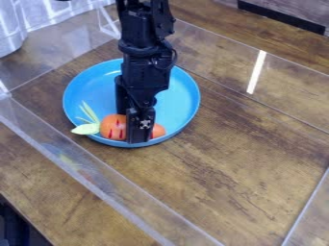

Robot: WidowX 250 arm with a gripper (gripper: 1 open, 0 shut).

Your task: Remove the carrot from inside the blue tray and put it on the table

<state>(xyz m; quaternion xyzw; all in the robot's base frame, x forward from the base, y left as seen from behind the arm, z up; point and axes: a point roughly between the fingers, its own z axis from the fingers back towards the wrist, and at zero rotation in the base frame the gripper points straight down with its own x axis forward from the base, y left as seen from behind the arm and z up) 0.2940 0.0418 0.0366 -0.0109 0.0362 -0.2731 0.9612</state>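
Observation:
The round blue tray (80,85) lies left of centre on the dark wood table (244,163). The small orange carrot (113,126) rests inside the tray against its near rim, its pale yellow-green leaves (87,123) sticking out to the left over the edge. My black gripper (137,129) comes straight down from above into the tray. It is open, with its fingertips low at the carrot's middle. Orange shows on both sides of the fingers. The arm hides the tray's middle and part of the carrot.
Clear upright panels stand around the work area, with a bright glare streak (257,71) right of the tray. A raised clear edge (90,168) runs diagonally across the near left. A white checked curtain hangs at the far left corner.

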